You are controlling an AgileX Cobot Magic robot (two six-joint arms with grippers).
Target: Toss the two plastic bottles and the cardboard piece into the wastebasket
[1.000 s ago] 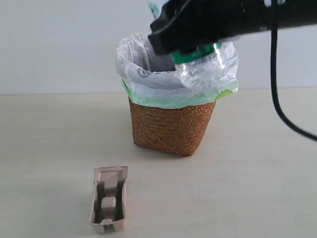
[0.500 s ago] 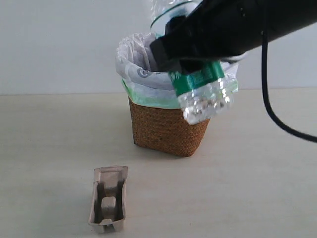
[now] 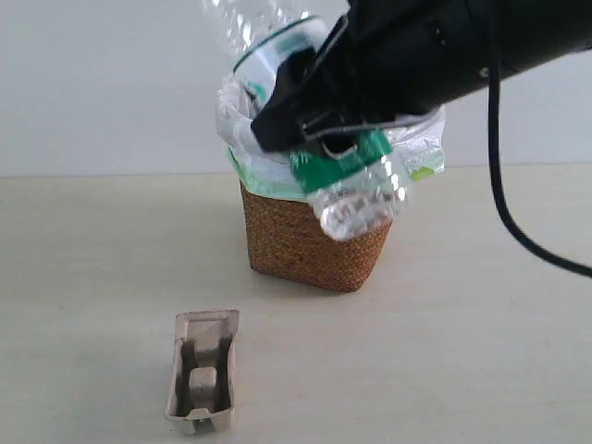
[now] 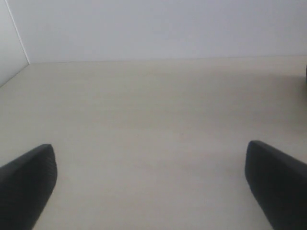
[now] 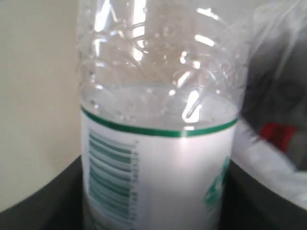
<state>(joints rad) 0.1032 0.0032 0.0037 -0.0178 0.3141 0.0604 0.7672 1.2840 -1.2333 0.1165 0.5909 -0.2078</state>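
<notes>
**Green-Label Bottle Held Tilted at the Wastebasket Rim**

A pale wooden table fills the lower half of the exterior view, with a plain white wall behind it. The black right arm reaches in from the upper right of that frame, and a black cable hangs from it down the right side.

The wastebasket, brown and woven, stands just above the centre of the frame. Its white plastic liner with a green edge is folded out over the rim.

The right gripper is clamped on the bottle around its green-and-white label. The right wrist view shows a dark finger pressed against each side of that label. The bottle is clear and tilted. Its ribbed base points down and toward the camera, overlapping the front rim of the basket, and its neck end rises to the upper left and leaves the top edge of the frame. Whether it is over the basket mouth or in front of it cannot be told.

At the right of the right wrist view, a red patch shows inside the liner. It is too blurred to identify.

The cardboard piece lies flat on the table at the lower left of the exterior view, hollows up, well apart from the basket.

The left gripper is spread wide over bare tabletop and grips nothing.
</notes>
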